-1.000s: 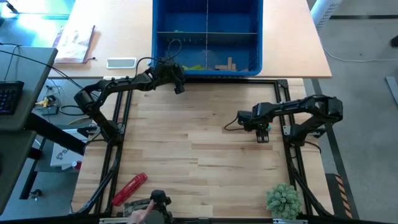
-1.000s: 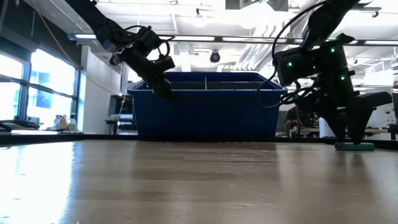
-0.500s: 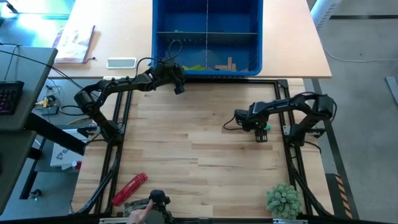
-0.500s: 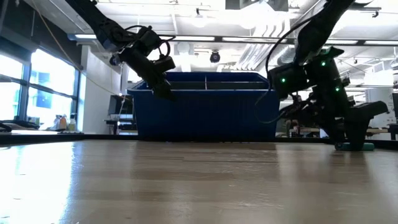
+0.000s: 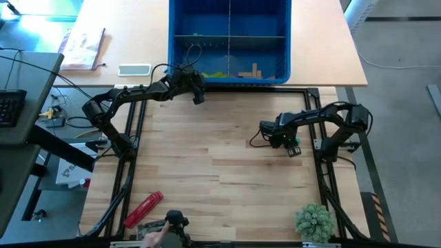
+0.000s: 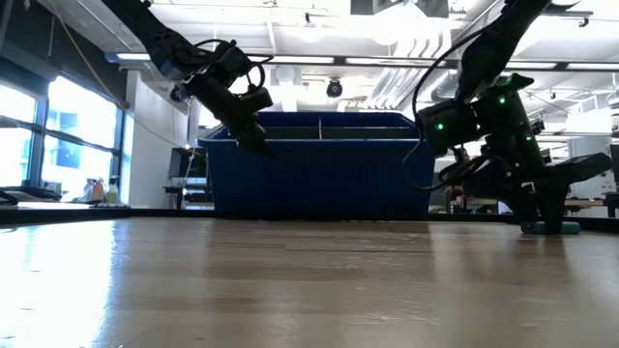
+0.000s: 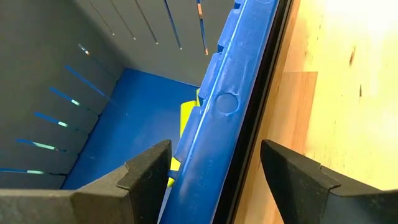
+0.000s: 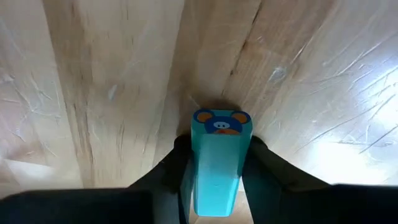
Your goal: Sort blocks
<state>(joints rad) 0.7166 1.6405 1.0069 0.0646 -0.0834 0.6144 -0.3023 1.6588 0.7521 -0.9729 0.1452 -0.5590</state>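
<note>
A teal block (image 8: 219, 155) with a bear face printed at its far end lies on the wooden table at the right (image 5: 295, 147), (image 6: 568, 228). My right gripper (image 8: 219, 163) is shut on it (image 5: 292, 146), (image 6: 546, 224). My left gripper (image 5: 198, 98) hangs open over the near wall (image 7: 224, 112) of the blue bin (image 5: 229, 81), one finger on either side of the wall and touching nothing (image 6: 256, 145). Inside the bin lie yellow-green blocks (image 5: 213, 74), (image 7: 186, 118) and tan blocks (image 5: 249, 71). My right gripper pinches the teal block's two long sides (image 8: 198, 163) between its two fingers (image 8: 177, 163), back from the printed end. The fingers come steeply from above. In the low view the block rests on the table.
The blue bin stands at the table's far edge, split into compartments. A red cylindrical tool (image 5: 143, 209) lies near the front left corner, and a small green plant (image 5: 313, 220) at the front right. A book (image 5: 83, 48) and a white object (image 5: 134, 69) lie far left.
My right gripper has sunk a little toward the table over the teal block and rolled about its own axis, so that it now stands slantwise in the high view. The block stays on the table.
</note>
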